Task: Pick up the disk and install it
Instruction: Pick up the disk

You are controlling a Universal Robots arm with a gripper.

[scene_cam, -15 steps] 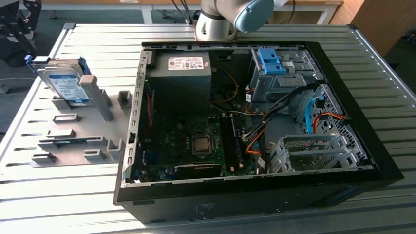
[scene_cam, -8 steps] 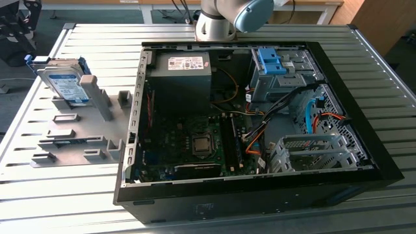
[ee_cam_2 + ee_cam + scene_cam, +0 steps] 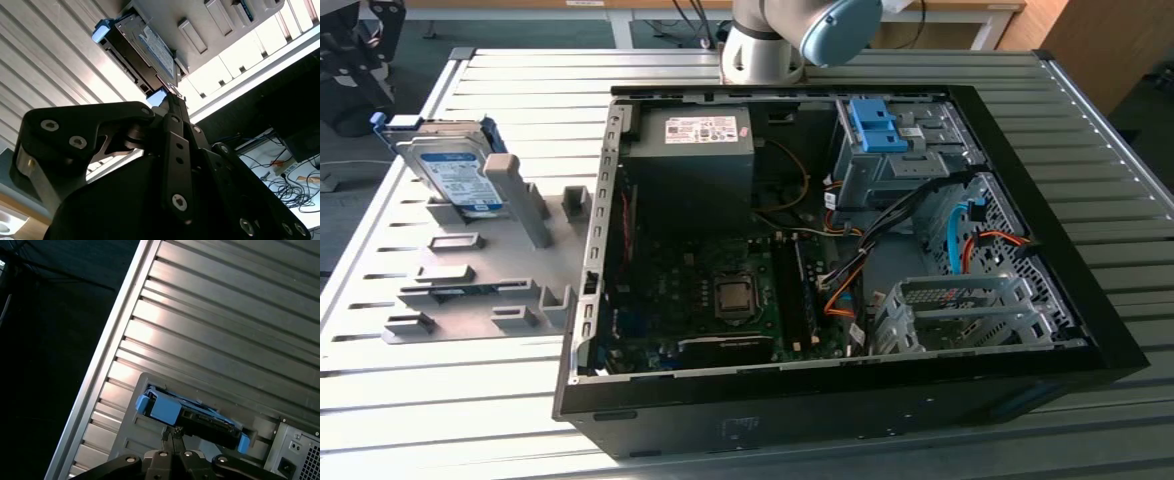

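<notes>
My gripper (image 3: 171,432) closed finger to finger, holding nothing, tips aimed at the disk (image 3: 205,421), disk standing on edge in grey slotted holder (image 3: 480,285), ribbed metal table (image 3: 440,390) beneath, open computer case (image 3: 1067,350) at exterior view's right.

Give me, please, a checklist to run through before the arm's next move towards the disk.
1. The disk stands upright in the grey holder: ok.
2. The disk lies ahead of the gripper in both wrist views: ok.
3. The fingers are open for a grasp: not ok, they meet at the tips.
4. The computer case lies open: ok.
5. A slot in the drive cage is free: cannot tell.
</notes>
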